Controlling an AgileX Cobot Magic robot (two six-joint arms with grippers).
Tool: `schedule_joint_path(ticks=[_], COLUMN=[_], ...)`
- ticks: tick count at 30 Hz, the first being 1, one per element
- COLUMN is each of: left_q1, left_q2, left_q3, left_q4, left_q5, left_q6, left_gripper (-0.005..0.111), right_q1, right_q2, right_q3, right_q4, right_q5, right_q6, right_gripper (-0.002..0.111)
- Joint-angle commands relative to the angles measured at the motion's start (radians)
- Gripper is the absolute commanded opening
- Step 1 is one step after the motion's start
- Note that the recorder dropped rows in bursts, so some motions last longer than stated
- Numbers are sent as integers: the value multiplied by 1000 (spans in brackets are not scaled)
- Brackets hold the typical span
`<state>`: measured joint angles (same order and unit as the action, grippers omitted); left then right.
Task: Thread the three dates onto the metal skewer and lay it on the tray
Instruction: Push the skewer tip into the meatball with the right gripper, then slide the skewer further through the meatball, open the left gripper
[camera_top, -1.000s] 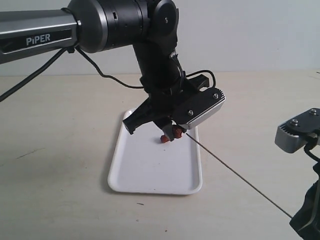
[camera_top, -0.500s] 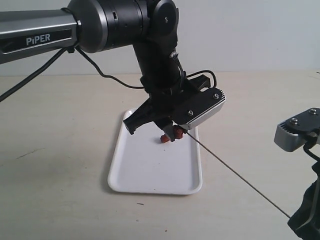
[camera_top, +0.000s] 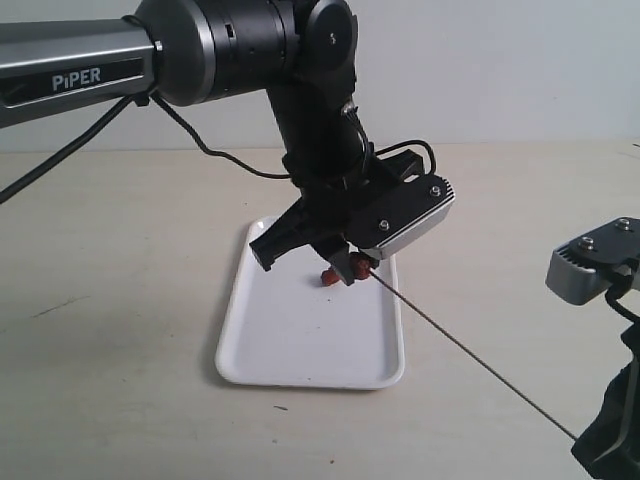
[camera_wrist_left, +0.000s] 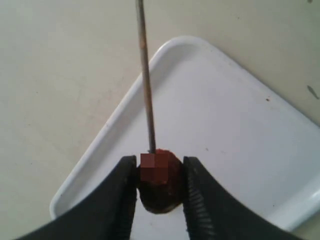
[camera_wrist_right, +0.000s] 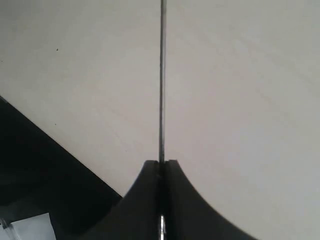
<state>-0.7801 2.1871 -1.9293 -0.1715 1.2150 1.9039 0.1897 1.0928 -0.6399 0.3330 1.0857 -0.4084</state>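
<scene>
My left gripper (camera_top: 351, 262) hangs over the far end of the white tray (camera_top: 300, 340), shut on one dark red-brown date (camera_wrist_left: 159, 186). The thin metal skewer (camera_top: 470, 355) runs from that date down to my right gripper (camera_top: 600, 452) at the lower right, which is shut on its other end. In the left wrist view the skewer (camera_wrist_left: 145, 80) meets the top of the held date between the black fingers (camera_wrist_left: 122, 200). In the right wrist view the skewer (camera_wrist_right: 161, 75) comes straight out of the shut gripper (camera_wrist_right: 161, 167). A second date (camera_top: 328, 278) lies on the tray under the left gripper. The third date is hidden.
The tray (camera_wrist_left: 240, 115) lies on a pale beige table (camera_top: 120, 330). The big black left arm (camera_top: 300, 90) and its cable (camera_top: 220, 155) stand over the tray's far end. A grey part of the right arm (camera_top: 590, 265) shows at the right edge.
The right gripper has drifted slightly left, carrying the skewer's near end with it. The left gripper, still on the date, has barely moved.
</scene>
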Motion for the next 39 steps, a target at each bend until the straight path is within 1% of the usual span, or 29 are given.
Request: schedule_joint_path(ticks=[1, 9, 19, 27, 39], left_q1=[2, 2, 2, 2, 2], left_q2=[-15, -15, -15, -15, -15], left_q3=[-2, -2, -2, -2, -2], left_q4=[-17, -23, -23, -29, -79], left_q5=[6, 6, 6, 6, 6], left_q6=[6, 5, 5, 25, 33], left_gripper=[32, 32, 32, 32, 32], right_q1=[-3, -3, -3, -3, -3], right_q2=[3, 13, 112, 113, 118], right_q3=[-7, -7, -7, -7, -7], right_q4=[8, 6, 13, 70, 86], right_q5=[-8, -27, -96, -110, -204], right_q6=[-13, -13, -17, -99, -121], right_gripper=[0, 0, 0, 0, 0])
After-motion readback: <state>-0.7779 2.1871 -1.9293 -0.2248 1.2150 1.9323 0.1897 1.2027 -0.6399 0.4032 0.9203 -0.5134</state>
